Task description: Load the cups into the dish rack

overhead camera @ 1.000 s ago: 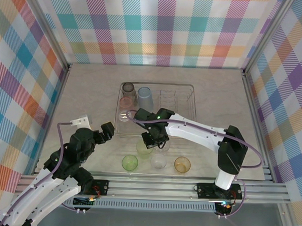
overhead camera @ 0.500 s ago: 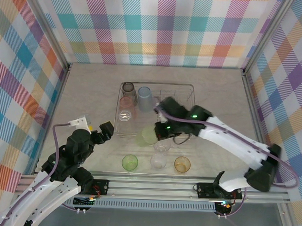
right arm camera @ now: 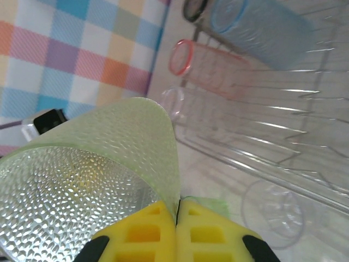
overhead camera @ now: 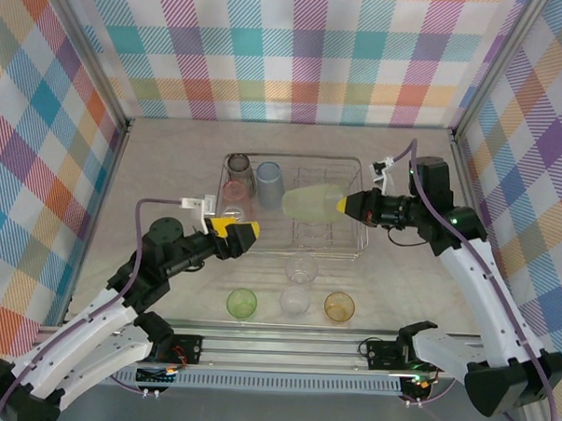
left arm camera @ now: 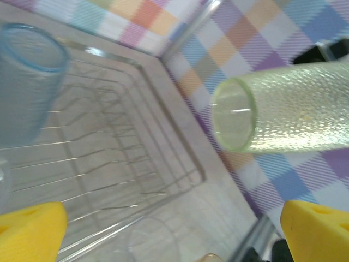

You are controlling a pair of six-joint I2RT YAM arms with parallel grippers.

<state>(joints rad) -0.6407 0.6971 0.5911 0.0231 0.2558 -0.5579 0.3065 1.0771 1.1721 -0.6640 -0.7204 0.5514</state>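
A green cup [overhead camera: 309, 202] hangs on its side above the dish rack [overhead camera: 357, 234], my right gripper [overhead camera: 343, 205] shut on its rim. In the right wrist view the yellow fingers [right arm camera: 144, 232] pinch the green cup's [right arm camera: 92, 174] wall. The rack holds a grey cup [overhead camera: 238, 166], a blue cup [overhead camera: 269, 184], a pink cup [overhead camera: 235, 191] and a clear cup [overhead camera: 231, 215]. My left gripper [overhead camera: 238, 232] stands open just left of the rack's near edge, nothing between its pads [left arm camera: 27, 229]. Its camera looks over the rack [left arm camera: 109, 164] at the green cup [left arm camera: 289, 109].
On the table in front of the rack stand a second green cup [overhead camera: 241, 304], a clear cup [overhead camera: 295, 302], an orange cup [overhead camera: 338, 307] and another clear cup [overhead camera: 301, 269]. Checkered walls close in the back and both sides.
My right gripper lifted the green cup from the table, swung right and back, and now holds it sideways over the rack. The left arm stretched forward toward the rack's near left.
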